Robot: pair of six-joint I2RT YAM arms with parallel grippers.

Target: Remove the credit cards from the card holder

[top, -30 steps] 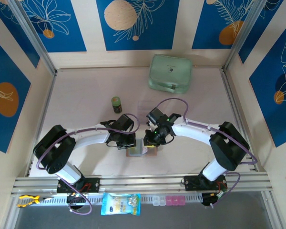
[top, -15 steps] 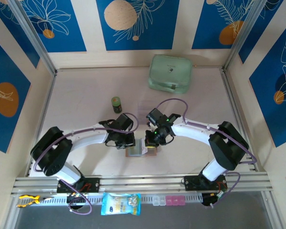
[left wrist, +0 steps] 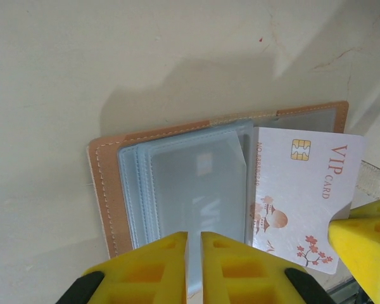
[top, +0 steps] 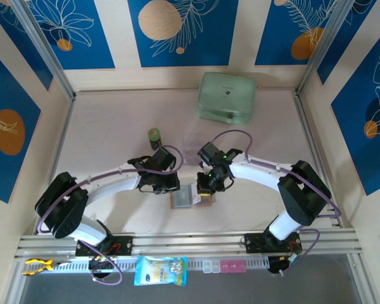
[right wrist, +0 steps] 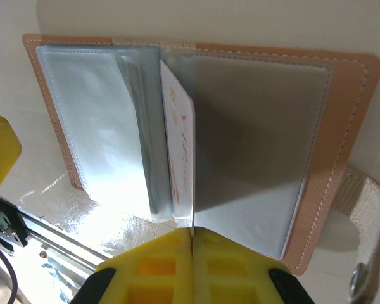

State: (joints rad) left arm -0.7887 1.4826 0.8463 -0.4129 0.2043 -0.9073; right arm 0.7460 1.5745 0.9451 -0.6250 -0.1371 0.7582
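The tan card holder (top: 183, 199) lies open on the table between both arms, its clear sleeves (left wrist: 190, 183) fanned out. One of the credit cards (left wrist: 304, 190), white with "VIP CARD" and a chip, sticks out of a sleeve to the right. My right gripper (right wrist: 192, 232) is shut on the edge of that card (right wrist: 180, 145), which stands on edge above the holder (right wrist: 348, 126). My left gripper (left wrist: 194, 239) hangs over the sleeves' near edge with its jaws almost together, and a clear sleeve runs into the thin slit. The right gripper's finger (left wrist: 361, 244) shows beside the card.
A mint-green case (top: 226, 97) sits at the back of the table. A small green bottle (top: 154, 137) stands behind the left arm. The holder's strap with its snap stud (right wrist: 367, 259) trails to the right. A snack packet (top: 160, 270) and pill boxes (top: 221, 266) lie beyond the front rail.
My right gripper has closed on the card's edge. The left jaws have parted by a hair, and the left arm has shifted slightly left and back.
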